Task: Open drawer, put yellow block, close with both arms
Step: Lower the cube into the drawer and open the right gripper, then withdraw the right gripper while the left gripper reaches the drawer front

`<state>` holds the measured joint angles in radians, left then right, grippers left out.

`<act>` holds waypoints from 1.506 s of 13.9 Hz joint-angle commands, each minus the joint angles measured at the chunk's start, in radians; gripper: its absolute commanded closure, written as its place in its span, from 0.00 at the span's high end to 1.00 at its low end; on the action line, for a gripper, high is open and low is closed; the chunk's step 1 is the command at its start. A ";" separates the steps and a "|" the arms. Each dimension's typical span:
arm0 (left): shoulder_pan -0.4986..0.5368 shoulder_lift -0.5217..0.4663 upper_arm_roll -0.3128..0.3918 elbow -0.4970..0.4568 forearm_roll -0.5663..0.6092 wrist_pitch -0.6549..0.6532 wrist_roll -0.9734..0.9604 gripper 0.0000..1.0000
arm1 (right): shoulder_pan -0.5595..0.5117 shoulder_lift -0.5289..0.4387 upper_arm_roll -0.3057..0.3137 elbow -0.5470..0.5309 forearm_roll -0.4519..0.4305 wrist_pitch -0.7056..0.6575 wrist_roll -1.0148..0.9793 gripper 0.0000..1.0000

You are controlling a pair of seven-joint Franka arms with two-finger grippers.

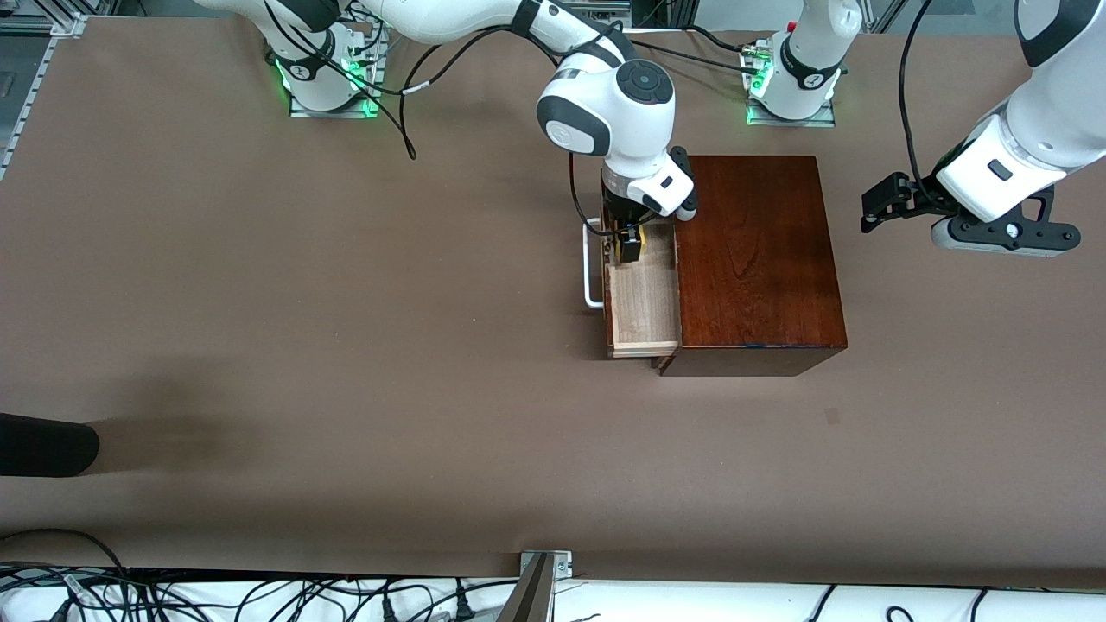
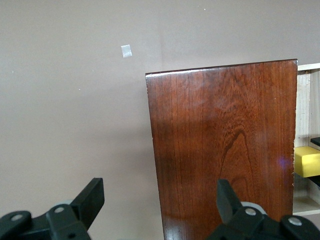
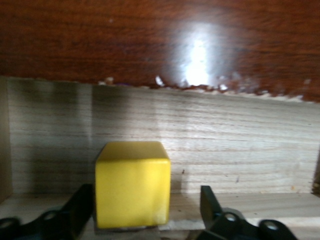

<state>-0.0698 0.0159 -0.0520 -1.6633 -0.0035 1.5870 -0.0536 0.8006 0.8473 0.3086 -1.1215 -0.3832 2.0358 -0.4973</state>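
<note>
Two arms at the desk (image 1: pixel 346 345), and we can't read any brand or writing anywhere. Loads of bare desk toward the right arm's end; the mahogany box (image 1: pixel 760 259) sits toward the left arm's end. Its drawer (image 1: pixel 644 302) is pulled out, white handle (image 1: pixel 592 268) facing the right arm's end. The yellow block (image 3: pixel 132 184) rests on the pale drawer floor, with plenty of drawer floor bare. Right gripper (image 1: pixel 629 244) reaches down into the drawer, jaws spread with a gap beside the block, gripping nothing. Left gripper (image 2: pixel 157 197) hangs beside the box, jaws wide, empty
</note>
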 commanded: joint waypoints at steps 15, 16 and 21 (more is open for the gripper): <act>-0.321 0.125 0.000 0.085 -0.085 -0.059 0.368 1.00 | -0.521 -0.566 -0.158 -0.133 0.326 -0.313 -0.006 1.00; -0.353 0.136 0.001 0.091 -0.116 -0.033 0.423 1.00 | -0.552 -0.615 -0.178 -0.202 0.381 -0.319 0.009 1.00; -0.536 0.260 -0.011 0.106 -0.158 0.178 0.591 1.00 | -0.630 -0.796 -0.293 -0.481 0.471 -0.292 0.134 1.00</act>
<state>-0.5524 0.2004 -0.0675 -1.6040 -0.1338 1.7226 0.4356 0.1805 0.1711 0.0416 -1.4304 0.0616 1.7090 -0.4083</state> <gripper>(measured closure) 0.000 0.000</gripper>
